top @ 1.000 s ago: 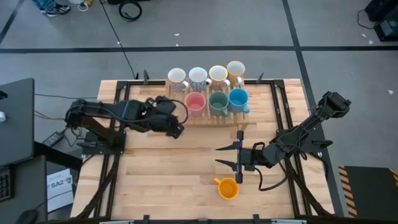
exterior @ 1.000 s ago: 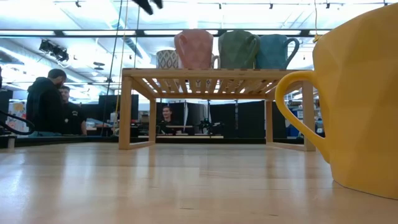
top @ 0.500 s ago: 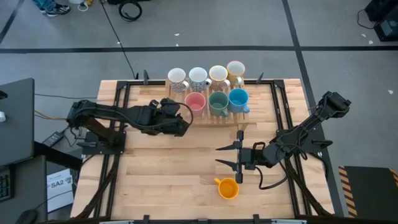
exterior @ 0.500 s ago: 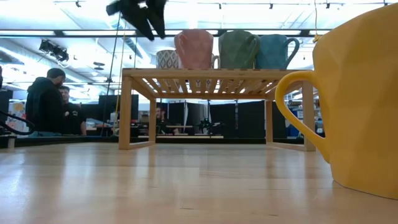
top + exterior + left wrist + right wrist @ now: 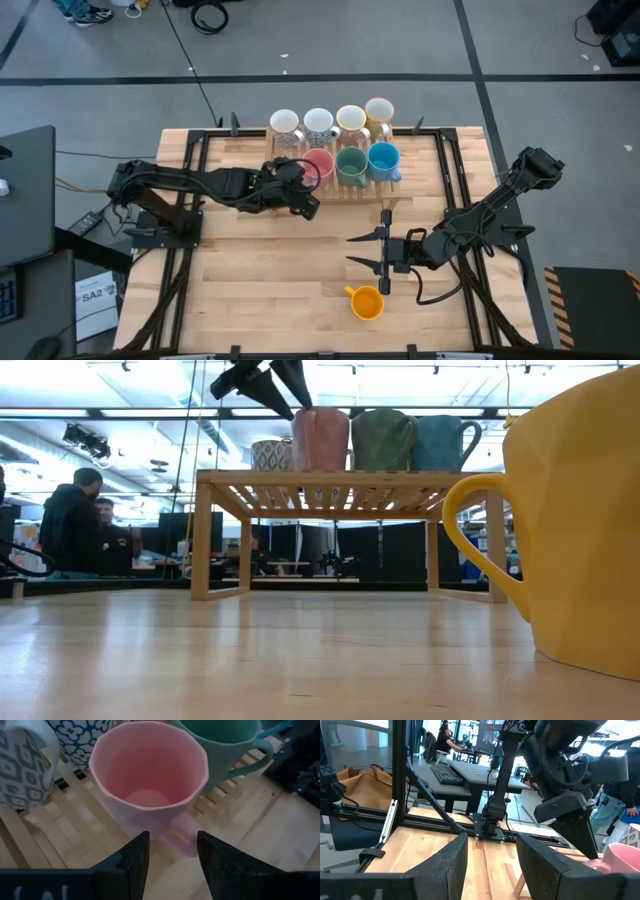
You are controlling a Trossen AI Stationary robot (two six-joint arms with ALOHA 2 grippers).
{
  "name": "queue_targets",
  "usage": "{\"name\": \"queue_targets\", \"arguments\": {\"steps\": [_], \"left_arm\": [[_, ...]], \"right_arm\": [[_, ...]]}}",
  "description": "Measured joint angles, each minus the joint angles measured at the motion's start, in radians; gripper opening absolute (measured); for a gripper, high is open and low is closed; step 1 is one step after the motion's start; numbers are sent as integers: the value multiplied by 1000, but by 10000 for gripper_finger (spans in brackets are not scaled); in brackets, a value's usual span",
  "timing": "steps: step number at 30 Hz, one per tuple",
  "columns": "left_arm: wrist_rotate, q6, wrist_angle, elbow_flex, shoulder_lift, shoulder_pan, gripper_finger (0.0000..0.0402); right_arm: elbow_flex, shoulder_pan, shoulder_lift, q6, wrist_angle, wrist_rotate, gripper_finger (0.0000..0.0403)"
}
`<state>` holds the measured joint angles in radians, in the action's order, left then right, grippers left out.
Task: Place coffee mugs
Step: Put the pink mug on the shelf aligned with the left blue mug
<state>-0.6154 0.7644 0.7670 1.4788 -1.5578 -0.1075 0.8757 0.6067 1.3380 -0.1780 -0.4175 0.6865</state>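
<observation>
The left end effector [image 5: 170, 862], open and empty, stands just before the pink mug [image 5: 150, 785], fingers straddling its handle; the right end effector [image 5: 385, 250] waits open.

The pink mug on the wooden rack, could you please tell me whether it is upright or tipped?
Upright. The pink mug stands on its base on the rack's slats, mouth up and empty inside, with the open left tool at its handle.

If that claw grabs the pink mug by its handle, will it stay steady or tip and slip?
The pink mug looks rigid and glazed, so it is probably stiff but slippery. Held only by its small handle, it may well tilt, the body hanging to one side. It stands close to the green mug, so a nudge could knock them together.
</observation>
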Motion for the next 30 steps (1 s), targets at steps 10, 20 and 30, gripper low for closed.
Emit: {"name": "queue_targets", "arguments": {"steps": [10, 20, 30], "left_arm": [[18, -39, 54, 0, 3, 0, 172], [22, 33, 127, 0, 6, -28, 172], [7, 35, 52, -1, -39, -11, 172]], "right_arm": [[0, 0, 0, 0, 0, 0, 175], [0, 0, 0, 1, 1, 0, 175], [0, 0, 0, 2, 5, -2, 175]]}}
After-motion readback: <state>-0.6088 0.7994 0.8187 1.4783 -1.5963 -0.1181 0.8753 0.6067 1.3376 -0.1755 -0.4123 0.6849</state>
